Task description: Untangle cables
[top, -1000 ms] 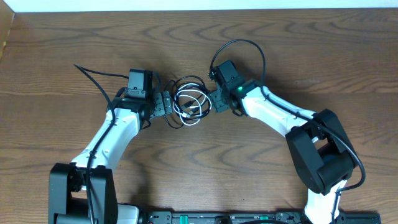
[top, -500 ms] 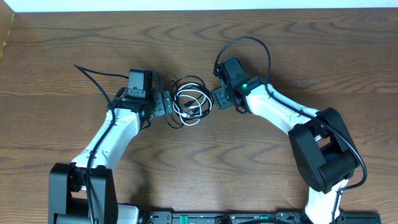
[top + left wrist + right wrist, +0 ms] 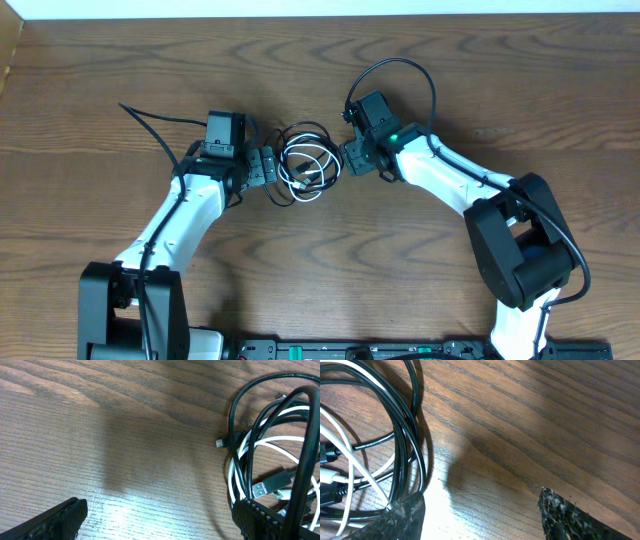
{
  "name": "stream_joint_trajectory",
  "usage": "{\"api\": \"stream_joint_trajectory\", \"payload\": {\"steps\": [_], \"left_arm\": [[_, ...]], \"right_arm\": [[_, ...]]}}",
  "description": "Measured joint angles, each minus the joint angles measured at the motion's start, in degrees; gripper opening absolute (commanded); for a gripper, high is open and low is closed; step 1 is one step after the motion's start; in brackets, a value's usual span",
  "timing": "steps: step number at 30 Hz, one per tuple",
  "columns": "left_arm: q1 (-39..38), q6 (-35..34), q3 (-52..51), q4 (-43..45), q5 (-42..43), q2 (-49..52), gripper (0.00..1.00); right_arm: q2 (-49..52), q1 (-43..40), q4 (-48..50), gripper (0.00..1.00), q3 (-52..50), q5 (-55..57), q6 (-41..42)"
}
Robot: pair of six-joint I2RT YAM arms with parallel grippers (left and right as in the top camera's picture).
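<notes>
- Black cable (image 3: pixel 304 130) and white cable (image 3: pixel 312 168) lie coiled together on the table (image 3: pixel 320 60), between both grippers.
- Left gripper (image 3: pixel 269 169): jaws wide, empty; coil lies at one finger, off-centre.
- Right gripper (image 3: pixel 346 160): jaws apart, empty; coil likewise beside one finger.
- Judged equally near.

Both wrist views cut off the cables (image 3: pixel 231 435); overhead, their crossings are too small to tell.

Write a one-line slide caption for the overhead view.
Left gripper and right gripper, both open, flank a tangled coil of black cable and white cable on a wooden table.
</notes>
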State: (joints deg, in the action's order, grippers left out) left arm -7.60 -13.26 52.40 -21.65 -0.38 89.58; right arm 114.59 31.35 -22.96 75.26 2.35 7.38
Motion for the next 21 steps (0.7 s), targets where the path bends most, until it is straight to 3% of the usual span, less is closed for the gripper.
{"api": "stream_joint_trajectory", "payload": {"steps": [21], "left_arm": [[0.0,0.0,0.0,0.0,0.0,0.0,0.98]], "right_arm": [[0.0,0.0,0.2,0.7,0.0,-0.7,0.0]]}}
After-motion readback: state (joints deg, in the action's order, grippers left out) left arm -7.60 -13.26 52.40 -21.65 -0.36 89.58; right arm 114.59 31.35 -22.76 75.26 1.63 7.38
